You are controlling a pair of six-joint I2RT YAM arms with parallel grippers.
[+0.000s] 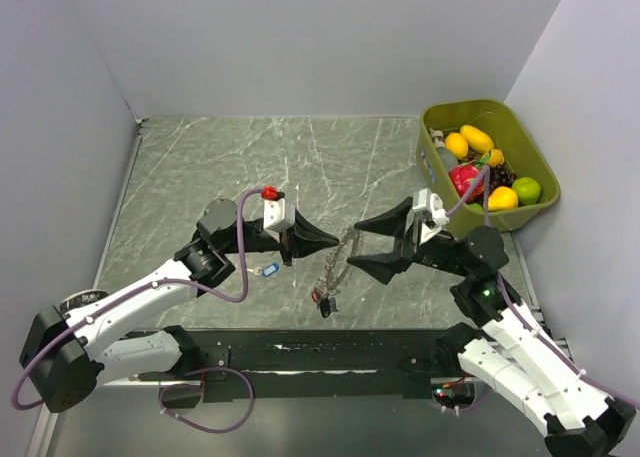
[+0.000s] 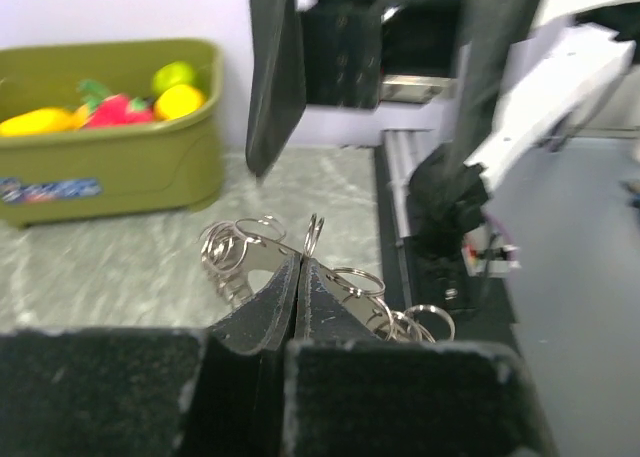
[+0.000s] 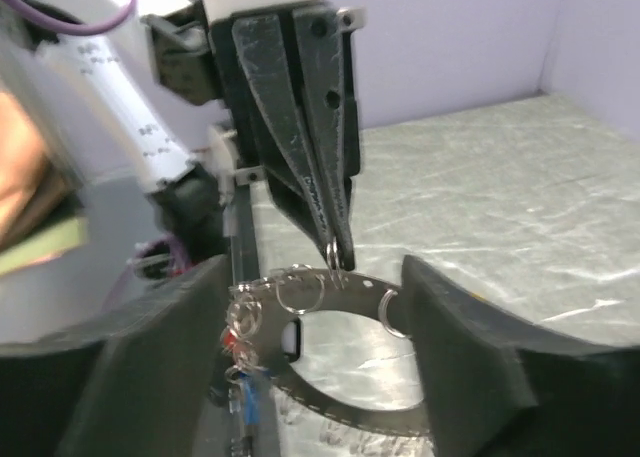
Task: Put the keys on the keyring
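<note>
The keyring is a curved flat metal band carrying small split rings, and it hangs above the table between the two arms. My left gripper is shut on its upper edge; in the left wrist view its tips pinch the keyring. My right gripper is open, one finger on each side of the keyring, touching nothing. Keys with red and blue parts dangle from the band's low end. A blue-tagged key lies on the table under my left arm.
A green bin of toy fruit stands at the back right. A small red object sits by my left wrist. The dark rail runs along the near table edge, and grey walls close in both sides.
</note>
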